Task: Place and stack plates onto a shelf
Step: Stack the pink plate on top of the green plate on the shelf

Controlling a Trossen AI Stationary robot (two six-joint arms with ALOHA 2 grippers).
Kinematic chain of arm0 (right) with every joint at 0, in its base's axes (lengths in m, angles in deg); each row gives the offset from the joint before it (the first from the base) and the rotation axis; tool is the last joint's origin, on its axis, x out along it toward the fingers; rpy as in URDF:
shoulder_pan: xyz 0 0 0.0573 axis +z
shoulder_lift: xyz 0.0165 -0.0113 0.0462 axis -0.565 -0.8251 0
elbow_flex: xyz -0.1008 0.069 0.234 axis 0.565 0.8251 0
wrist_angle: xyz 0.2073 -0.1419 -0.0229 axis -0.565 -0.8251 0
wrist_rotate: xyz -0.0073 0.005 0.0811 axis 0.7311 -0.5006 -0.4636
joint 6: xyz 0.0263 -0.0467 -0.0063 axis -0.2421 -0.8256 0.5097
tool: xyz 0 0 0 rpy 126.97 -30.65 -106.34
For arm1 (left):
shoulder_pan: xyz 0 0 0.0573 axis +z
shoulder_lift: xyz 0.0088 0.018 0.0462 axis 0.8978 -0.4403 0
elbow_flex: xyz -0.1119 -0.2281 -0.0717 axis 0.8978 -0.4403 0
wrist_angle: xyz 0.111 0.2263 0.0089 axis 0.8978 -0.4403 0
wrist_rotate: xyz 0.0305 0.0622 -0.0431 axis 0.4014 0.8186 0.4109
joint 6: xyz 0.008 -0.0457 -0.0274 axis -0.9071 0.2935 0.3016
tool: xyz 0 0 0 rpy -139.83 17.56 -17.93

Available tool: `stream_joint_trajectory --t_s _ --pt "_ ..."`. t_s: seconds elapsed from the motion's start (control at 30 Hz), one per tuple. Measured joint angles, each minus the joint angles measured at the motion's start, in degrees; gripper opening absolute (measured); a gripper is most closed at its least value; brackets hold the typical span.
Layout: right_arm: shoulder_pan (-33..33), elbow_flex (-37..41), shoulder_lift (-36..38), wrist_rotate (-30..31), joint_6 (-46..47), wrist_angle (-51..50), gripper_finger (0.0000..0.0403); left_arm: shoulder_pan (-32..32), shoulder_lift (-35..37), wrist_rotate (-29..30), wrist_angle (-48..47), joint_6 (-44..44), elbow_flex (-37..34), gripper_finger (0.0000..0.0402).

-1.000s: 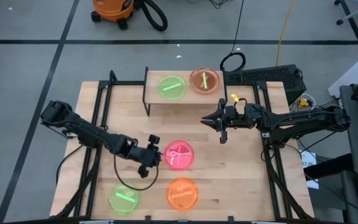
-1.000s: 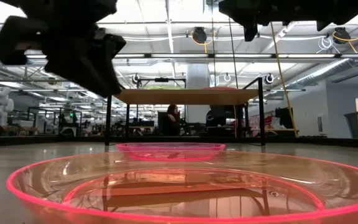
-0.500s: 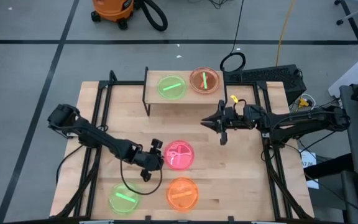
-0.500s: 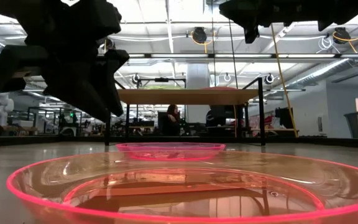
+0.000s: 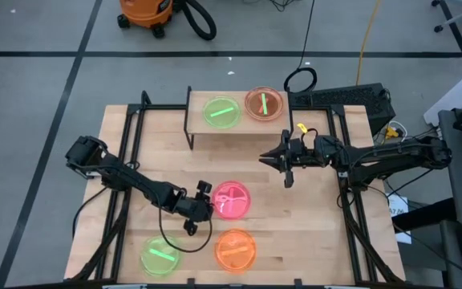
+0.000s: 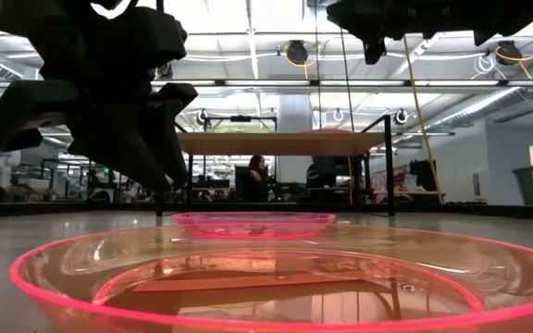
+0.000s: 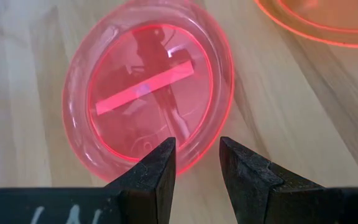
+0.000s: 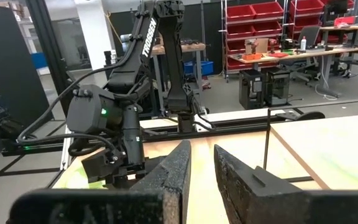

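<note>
I have the left gripper [image 7: 196, 163] low at the pink plate [image 5: 230, 199], fingers parted over its near rim, ready to pinch. The right gripper [image 5: 284, 160] waits empty mid-table, fingers narrowly apart. Beyond, the shelf [image 5: 195, 122] already carries green and orange plates.
</note>
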Motion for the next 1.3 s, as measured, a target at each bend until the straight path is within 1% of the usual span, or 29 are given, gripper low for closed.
stream_joint_trajectory --t_s 0.3,0.5,1.0,1.3 --pt "0.0 0.0 0.0 0.0 0.0 0.0 0.0058 0.0 0.0 -0.3 0.3 -0.5 0.0 0.0131" --pt "0.0 0.0 0.0 0.0 0.0 -0.1 0.0058 -0.1 0.0 -4.2 3.1 -0.7 0.0 0.0131" --pt "0.0 0.0 0.0 0.0 0.0 -0.1 0.0058 -0.1 0.0 -4.2 3.3 0.2 0.0 0.0131" --pt "0.0 0.0 0.0 0.0 -0.2 -0.1 0.0058 -0.1 0.0 -4.2 5.0 0.3 0.0 0.0131"
